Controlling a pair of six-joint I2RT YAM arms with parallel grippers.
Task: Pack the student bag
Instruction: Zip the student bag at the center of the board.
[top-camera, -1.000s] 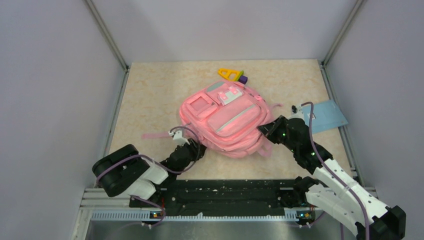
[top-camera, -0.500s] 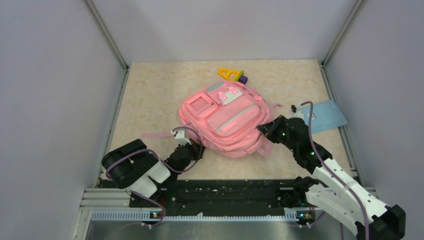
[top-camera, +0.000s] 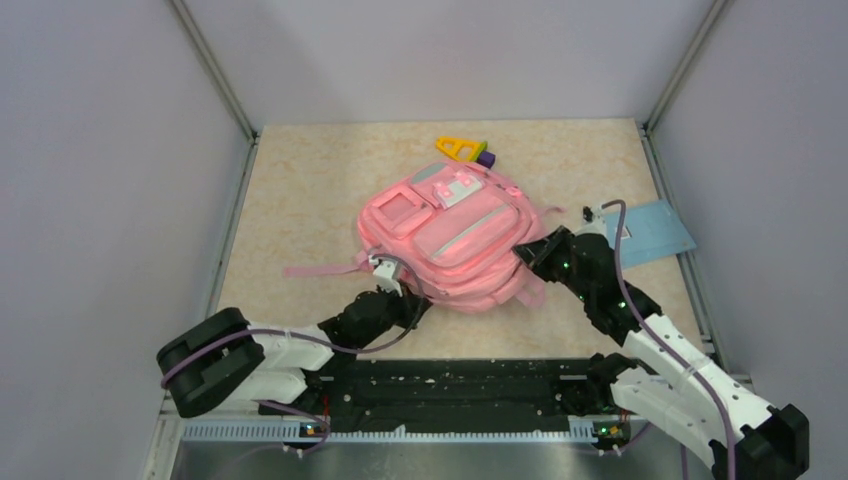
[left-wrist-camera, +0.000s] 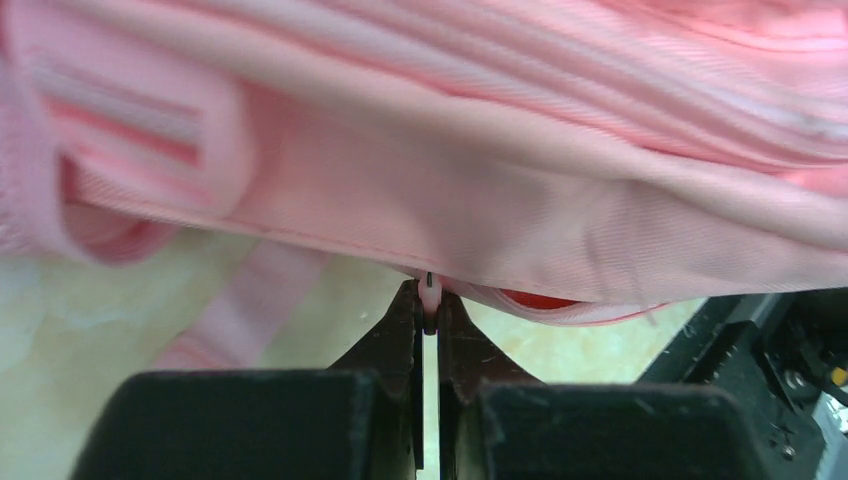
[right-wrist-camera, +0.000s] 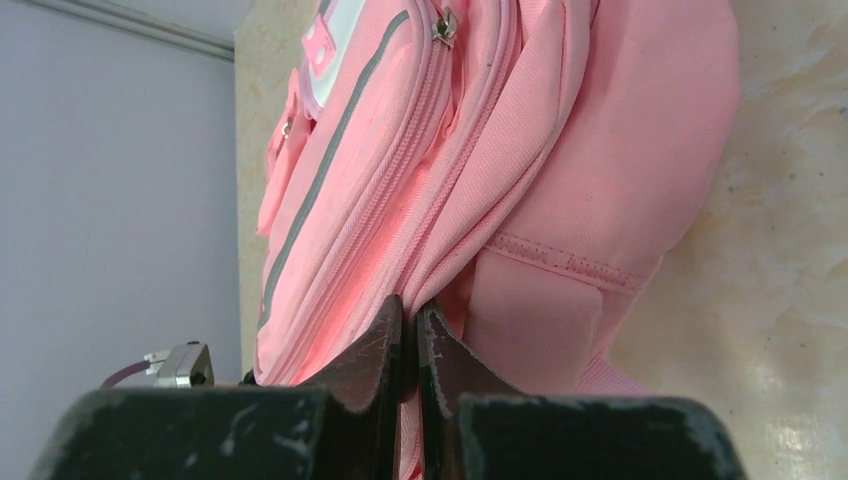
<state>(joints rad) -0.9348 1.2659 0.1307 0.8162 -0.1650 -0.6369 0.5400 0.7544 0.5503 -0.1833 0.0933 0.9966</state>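
The student bag (top-camera: 450, 238), a big pink backpack with grey strips, lies front-up in the middle of the table. My left gripper (top-camera: 392, 282) is at its near left edge. In the left wrist view the left gripper (left-wrist-camera: 429, 305) is shut on a small pink zipper pull (left-wrist-camera: 429, 292) hanging under the bag's seam (left-wrist-camera: 520, 230). A bit of red (left-wrist-camera: 540, 299) shows in the slit beside it. My right gripper (top-camera: 524, 262) is at the bag's near right edge. The right wrist view has the right gripper (right-wrist-camera: 410, 312) shut on a fold of the bag's fabric (right-wrist-camera: 600, 180).
A yellow triangle ruler (top-camera: 459, 148) and a small purple piece (top-camera: 486, 158) lie behind the bag. A light blue sheet (top-camera: 652, 230) rests at the right rail. One pink strap (top-camera: 315, 270) trails left on the table. Metal frame posts and grey walls enclose the table.
The left gripper closed on the zipper pull and the left arm stretched right along the bag's near edge. The bag's near side shifted slightly. The right gripper kept its hold.
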